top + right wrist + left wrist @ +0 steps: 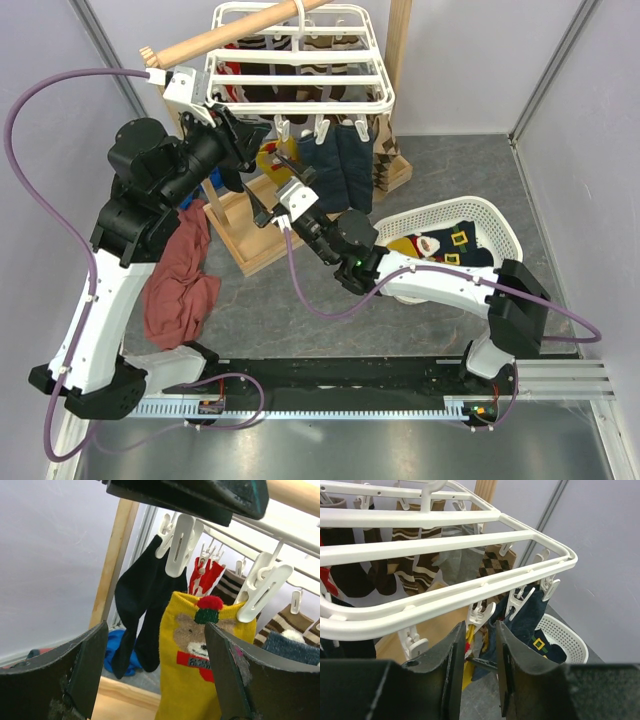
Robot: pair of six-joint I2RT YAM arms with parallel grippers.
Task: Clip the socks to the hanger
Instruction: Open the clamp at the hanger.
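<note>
From above, the hanger (300,70) hangs off a wooden pole (230,35), with navy socks (322,165) pegged to its near rail. A basket (505,235) sits on the surface (250,320) to the right.

Left wrist: the left claw (480,627) sits just under that rail, its fingers almost together with a thin gap and nothing seen in it.

Right wrist: the right claw (155,630) is spread wide, gripping nothing. A yellow sock (190,680) hangs beyond it, one cuff corner in a peg (262,592).

Yellow sock (192,680) and navy socks (338,165) hang from hanger (445,541).
</note>
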